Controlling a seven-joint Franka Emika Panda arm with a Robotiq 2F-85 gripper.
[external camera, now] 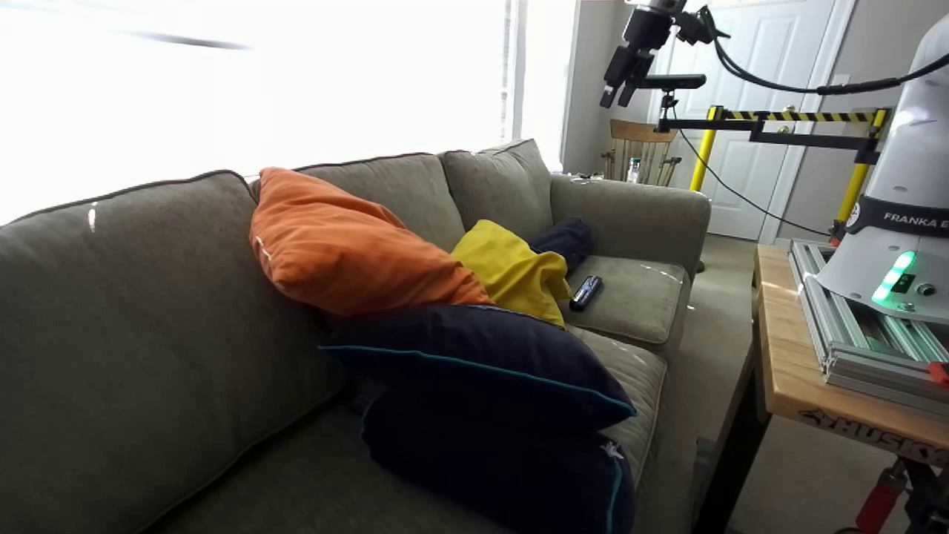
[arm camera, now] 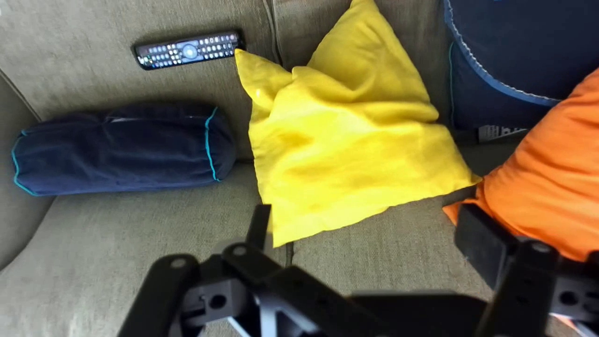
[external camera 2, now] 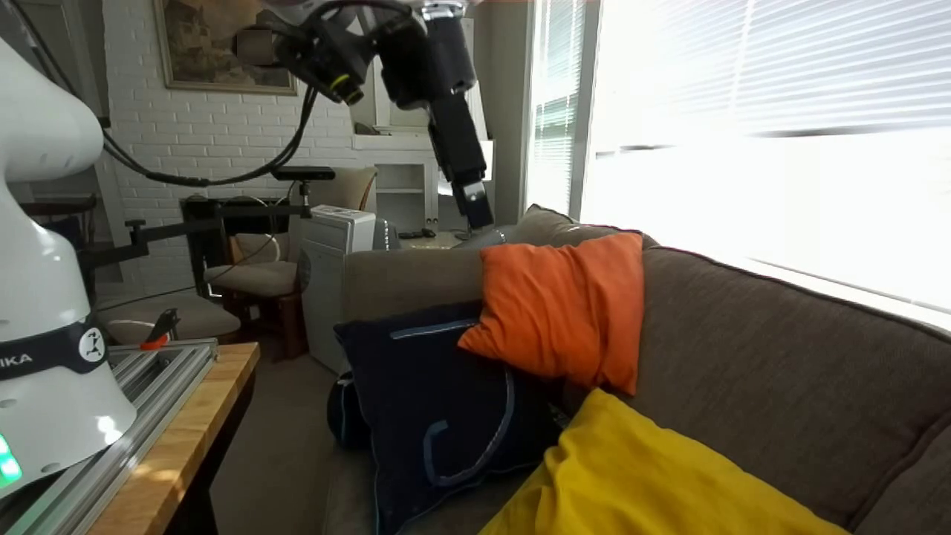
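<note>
My gripper (external camera: 617, 99) hangs in the air above the sofa, its fingers spread wide and nothing between them; it also shows as the gripper (external camera 2: 479, 215) against the far room. In the wrist view the gripper (arm camera: 365, 210) looks down on a crumpled yellow pillow (arm camera: 346, 140), apart from it. An orange pillow (arm camera: 552, 178) lies at the right, partly behind one finger. A black remote (arm camera: 187, 50) rests on the seat beside the yellow pillow's corner. Left of that pillow is a navy bolster (arm camera: 121, 150) with turquoise piping. A navy cushion (arm camera: 524, 51) fills the upper right.
Two navy cushions, the upper cushion (external camera: 482, 363) and the lower cushion (external camera: 504, 460), are stacked on the grey-brown sofa (external camera: 148, 319). Opposite it stands a wooden workbench (external camera: 793, 356) carrying the robot base. A camera on a black arm (external camera: 808, 139) reaches out near the gripper.
</note>
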